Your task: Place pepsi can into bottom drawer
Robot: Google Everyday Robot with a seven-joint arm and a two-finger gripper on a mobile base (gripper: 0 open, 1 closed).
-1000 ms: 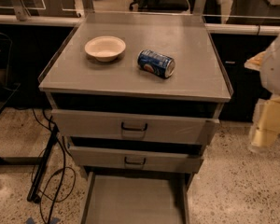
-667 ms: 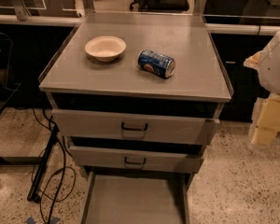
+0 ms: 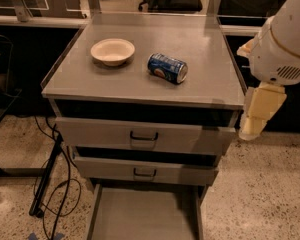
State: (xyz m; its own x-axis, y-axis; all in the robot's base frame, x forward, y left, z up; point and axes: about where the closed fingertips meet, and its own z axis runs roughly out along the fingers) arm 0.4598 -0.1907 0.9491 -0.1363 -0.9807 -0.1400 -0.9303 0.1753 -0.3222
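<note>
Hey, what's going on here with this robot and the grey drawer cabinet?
A robot is set to put a pepsi can into the bottom drawer, but nothing is being handled yet. The can lies on its side on the cabinet top, to the right of a cream-white bowl. The bottom drawer is pulled out, and the can is not in it. The gripper hangs off the cabinet's right side, apart from the can.

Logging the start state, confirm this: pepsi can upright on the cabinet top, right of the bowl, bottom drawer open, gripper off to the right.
One error: the pepsi can lies on its side, not upright, as the camera view shows. It is on the cabinet top, right of the bowl; the bottom drawer is open; the gripper hangs off to the right.
</note>
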